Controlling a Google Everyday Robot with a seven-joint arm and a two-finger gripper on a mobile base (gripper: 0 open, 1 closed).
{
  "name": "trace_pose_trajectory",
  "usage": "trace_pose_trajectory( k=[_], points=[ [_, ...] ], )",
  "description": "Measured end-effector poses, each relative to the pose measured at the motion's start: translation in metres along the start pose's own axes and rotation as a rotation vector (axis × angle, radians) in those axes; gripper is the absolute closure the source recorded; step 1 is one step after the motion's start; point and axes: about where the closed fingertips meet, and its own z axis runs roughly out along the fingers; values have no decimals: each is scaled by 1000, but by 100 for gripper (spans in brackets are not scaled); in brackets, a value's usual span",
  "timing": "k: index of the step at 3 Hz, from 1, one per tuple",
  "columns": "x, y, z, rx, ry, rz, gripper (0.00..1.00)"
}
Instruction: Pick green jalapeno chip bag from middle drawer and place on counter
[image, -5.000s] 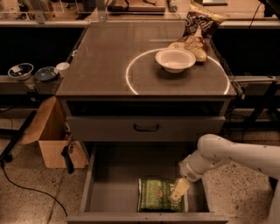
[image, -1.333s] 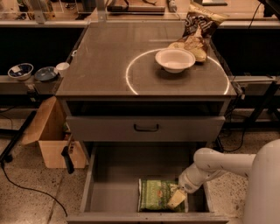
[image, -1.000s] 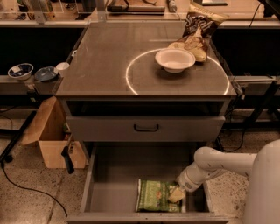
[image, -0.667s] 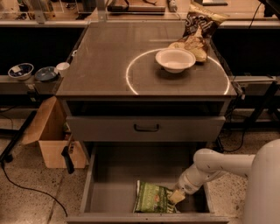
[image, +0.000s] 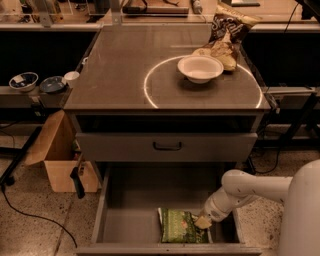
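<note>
Claw (image: 203, 221) sits low in the middle drawer (image: 135, 210), touching the right edge of the green jalapeno chip bag (image: 180, 226); whether it grips cannot be told.

The green jalapeno chip bag (image: 181, 226) is a mottled leafy green against the plain grey floor of the middle drawer (image: 135, 210). At its right edge, near the front, sits the pale cream gripper (image: 202, 221) on a white arm (image: 250, 187). The drawer front (image: 125, 147) above is flat grey with a black handle (image: 167, 146). The counter (image: 125, 65) is grey-brown with a thin white circle line. On it sit a white bowl (image: 200, 67) and, far right, a dark brown chip bag (image: 227, 27). Left stands a tan cardboard box (image: 62, 165).
</note>
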Motion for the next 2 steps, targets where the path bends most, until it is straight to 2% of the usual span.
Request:
trace_pose_trajectory(
  k=[2],
  points=[
    [-5, 8, -31, 52, -40, -6, 100]
  ],
)
